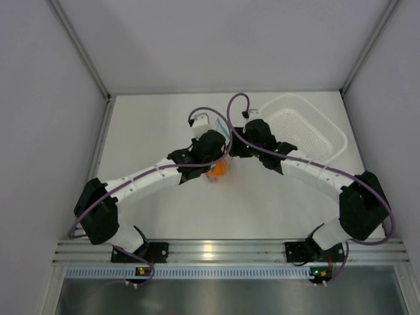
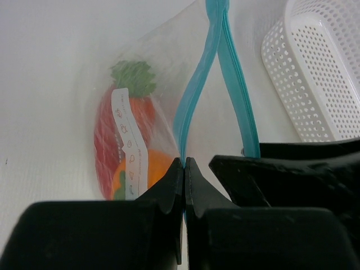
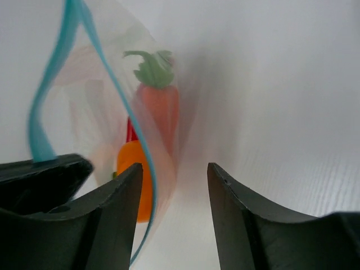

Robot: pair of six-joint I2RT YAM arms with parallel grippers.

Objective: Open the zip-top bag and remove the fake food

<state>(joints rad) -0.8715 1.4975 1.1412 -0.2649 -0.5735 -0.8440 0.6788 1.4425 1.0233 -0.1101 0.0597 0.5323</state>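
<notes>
The zip-top bag (image 2: 163,62) hangs between both grippers over the table, its mouth parted. My left gripper (image 2: 184,163) is shut on one lip of the light blue zip strip (image 2: 194,95). My right gripper (image 3: 174,171) is open; the other blue lip (image 3: 121,101) runs just inside its left finger (image 3: 121,197), and I cannot tell if it touches. The fake food is inside the bag: a carrot (image 3: 160,107) with green leaves, a red chili (image 2: 104,140) and a round orange (image 3: 132,169). In the top view the bag (image 1: 218,171) shows orange below both gripper heads.
A white perforated basket (image 1: 308,131) stands at the back right, close behind the right arm; its corner also shows in the left wrist view (image 2: 315,73). The right gripper's black finger (image 2: 292,169) sits close to the right of my left gripper. Grey walls enclose the table.
</notes>
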